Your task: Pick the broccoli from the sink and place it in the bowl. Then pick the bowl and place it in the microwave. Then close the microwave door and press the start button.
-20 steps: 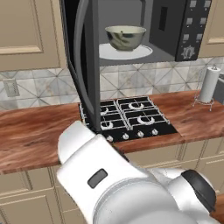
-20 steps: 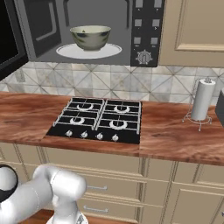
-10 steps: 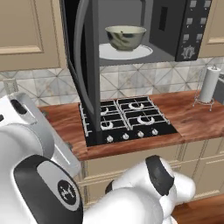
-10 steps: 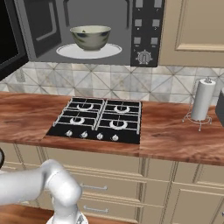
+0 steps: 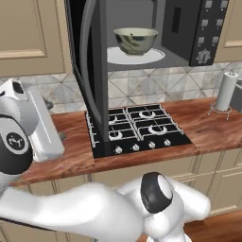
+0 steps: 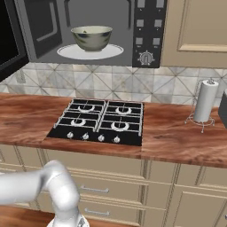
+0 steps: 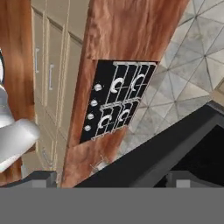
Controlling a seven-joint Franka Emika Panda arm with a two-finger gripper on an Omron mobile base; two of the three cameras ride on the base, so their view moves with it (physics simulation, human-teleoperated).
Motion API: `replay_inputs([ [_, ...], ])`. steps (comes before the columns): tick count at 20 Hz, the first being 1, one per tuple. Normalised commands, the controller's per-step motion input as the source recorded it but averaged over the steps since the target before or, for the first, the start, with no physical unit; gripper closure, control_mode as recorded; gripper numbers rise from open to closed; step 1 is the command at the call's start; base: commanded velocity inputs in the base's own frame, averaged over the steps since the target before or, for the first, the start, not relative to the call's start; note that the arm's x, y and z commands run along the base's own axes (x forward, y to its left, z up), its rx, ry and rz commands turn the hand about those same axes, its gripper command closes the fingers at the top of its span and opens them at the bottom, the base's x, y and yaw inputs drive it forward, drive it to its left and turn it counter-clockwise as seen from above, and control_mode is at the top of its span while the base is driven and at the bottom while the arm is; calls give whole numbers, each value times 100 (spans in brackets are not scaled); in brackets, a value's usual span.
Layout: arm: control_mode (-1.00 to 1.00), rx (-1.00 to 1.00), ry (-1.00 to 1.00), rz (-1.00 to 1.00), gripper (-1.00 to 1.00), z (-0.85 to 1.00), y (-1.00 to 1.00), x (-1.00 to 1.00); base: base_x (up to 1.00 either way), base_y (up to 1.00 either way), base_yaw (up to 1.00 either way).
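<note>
Pale grey-green bowl [image 5: 136,39] upright on microwave [image 6: 95,26] turntable, door [image 5: 90,71] open

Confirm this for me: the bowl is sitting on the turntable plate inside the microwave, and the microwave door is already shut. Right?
Not quite. The bowl does sit on the turntable plate inside the microwave, but the microwave door is wide open, swung out over the left of the stove. The left base view shows it edge-on.

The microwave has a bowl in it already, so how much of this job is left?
Done: the bowl sits on the turntable inside the microwave; whether broccoli is in it can't be seen. In hand: nothing; the gripper is open beside the microwave door. Left: shutting that open door and pressing start.
</note>
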Motion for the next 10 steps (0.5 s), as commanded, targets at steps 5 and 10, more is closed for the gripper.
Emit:
replay_inputs([
  [5,-100,8,0,-11,-100,-6,-80,84,0,0,0],
  [10,-100,12,0,-13,-100,0,-100,72,0,0,0],
])
